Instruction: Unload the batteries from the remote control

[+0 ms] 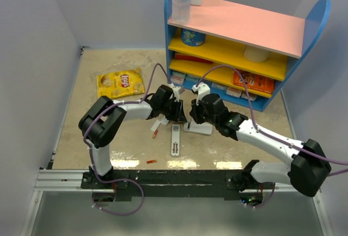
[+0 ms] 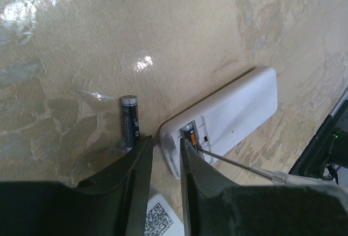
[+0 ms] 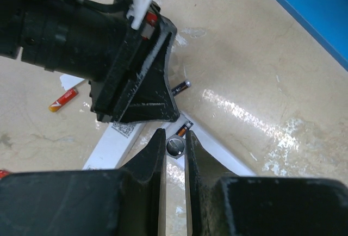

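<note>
Right hand [image 3: 175,137] pressed together on thin stick [image 2: 239,163], tip in slot of white slab device [image 2: 234,111], left hand [image 2: 166,141] slightly spread at its end, pinching nothing seen: lever dark battery [image 2: 188,134] up gently, brace device; slim remote control [image 1: 175,141] lies just beside, red-orange batteries [image 1: 155,134] out on worktop [image 1: 228,146].

The yellow chip bag [image 1: 119,82] bears the Lay's logo; the slim white remote control carries a QR code.

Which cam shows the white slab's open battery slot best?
Left wrist: the slot sits in plain sight, a dark battery inside and a thin probe reaching in. Right wrist catches only an orange-banded battery tip beyond the right hand. Top view: the slot shows, small and dark, between the left hand and right hand.
</note>
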You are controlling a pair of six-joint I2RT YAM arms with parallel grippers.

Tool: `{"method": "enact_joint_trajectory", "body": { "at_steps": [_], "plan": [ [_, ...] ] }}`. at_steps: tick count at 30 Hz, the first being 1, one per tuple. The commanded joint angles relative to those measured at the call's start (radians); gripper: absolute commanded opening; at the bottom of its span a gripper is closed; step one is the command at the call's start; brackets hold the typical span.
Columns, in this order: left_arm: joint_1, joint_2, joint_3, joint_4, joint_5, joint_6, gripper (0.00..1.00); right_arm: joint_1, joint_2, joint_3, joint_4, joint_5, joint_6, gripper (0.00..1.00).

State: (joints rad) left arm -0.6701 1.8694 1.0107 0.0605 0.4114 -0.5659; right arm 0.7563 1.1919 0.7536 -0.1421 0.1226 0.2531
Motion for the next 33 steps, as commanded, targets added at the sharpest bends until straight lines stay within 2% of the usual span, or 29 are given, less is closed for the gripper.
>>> {"method": "enact_joint_trajectory", "body": {
  "at_steps": [1,5,12,17,22,25,33],
  "plan": [
    [-0.003,0.016,0.020,0.015,-0.011,-0.008,0.31,0.046,0.083,0.024,-0.047,0.061,-0.051,0.00],
    [-0.005,0.030,0.028,0.015,-0.010,-0.005,0.31,0.081,0.118,0.029,-0.057,0.098,-0.061,0.00],
    [-0.003,0.045,0.034,0.013,-0.008,-0.006,0.31,0.092,0.052,-0.023,-0.037,0.106,-0.057,0.00],
    [-0.003,0.040,0.026,0.016,-0.005,-0.006,0.30,0.087,0.015,-0.048,-0.028,0.144,0.076,0.00],
    [-0.005,0.037,0.014,0.015,0.004,-0.006,0.18,0.087,-0.043,-0.158,0.110,0.138,0.225,0.00],
    [-0.003,0.039,0.009,0.010,0.000,-0.003,0.18,0.086,-0.089,-0.221,0.176,0.147,0.284,0.00],
    [-0.005,0.036,0.003,0.007,0.001,-0.005,0.11,0.083,-0.244,-0.339,0.251,0.204,0.351,0.00]
  ]
}}
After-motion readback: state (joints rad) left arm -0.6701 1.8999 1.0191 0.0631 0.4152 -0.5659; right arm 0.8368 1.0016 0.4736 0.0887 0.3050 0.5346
